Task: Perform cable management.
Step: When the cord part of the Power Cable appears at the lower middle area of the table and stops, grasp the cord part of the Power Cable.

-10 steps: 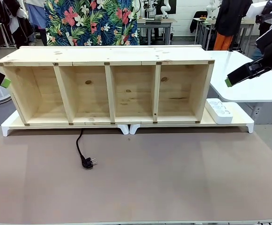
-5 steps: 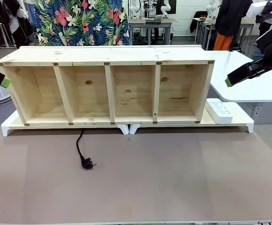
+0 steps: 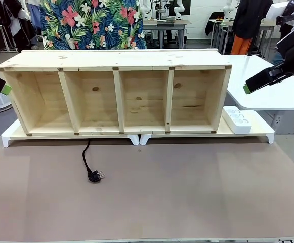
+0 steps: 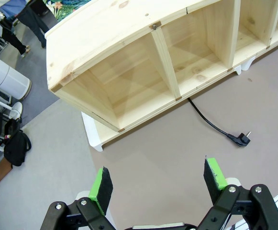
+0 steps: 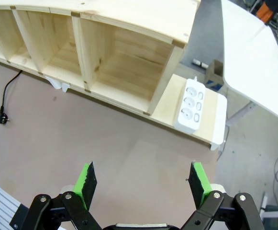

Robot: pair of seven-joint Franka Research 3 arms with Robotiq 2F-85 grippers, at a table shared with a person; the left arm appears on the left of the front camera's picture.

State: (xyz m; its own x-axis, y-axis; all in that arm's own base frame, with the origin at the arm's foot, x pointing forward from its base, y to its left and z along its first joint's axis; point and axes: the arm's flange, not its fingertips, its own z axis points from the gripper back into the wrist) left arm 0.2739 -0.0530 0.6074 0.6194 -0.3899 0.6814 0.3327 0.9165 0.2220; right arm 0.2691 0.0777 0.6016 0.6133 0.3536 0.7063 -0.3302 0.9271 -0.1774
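Observation:
The cable (image 3: 85, 157) is a thin black cord that comes out from under the wooden shelf and ends in a round black plug (image 3: 94, 176) lying on the brown table. The left wrist view looks down on the cable (image 4: 210, 124) and its plug (image 4: 244, 139), with my left gripper (image 4: 158, 179) open and empty high above the table. My right gripper (image 5: 142, 178) is also open and empty, hovering above the table's right part, with the cable (image 5: 5, 93) far off at the left. In the front view the left gripper (image 3: 5, 89) is at the left edge and the right gripper (image 3: 247, 89) is at the right.
A long wooden shelf (image 3: 117, 61) with several open compartments stands on white risers across the back of the table. A white power strip (image 3: 236, 120) lies on the riser to its right, also in the right wrist view (image 5: 191, 105). A white table (image 3: 283, 91) stands beyond.
Both arms and the cable are still. Only the floral-patterned cloth behind the shelf has shifted sideways.

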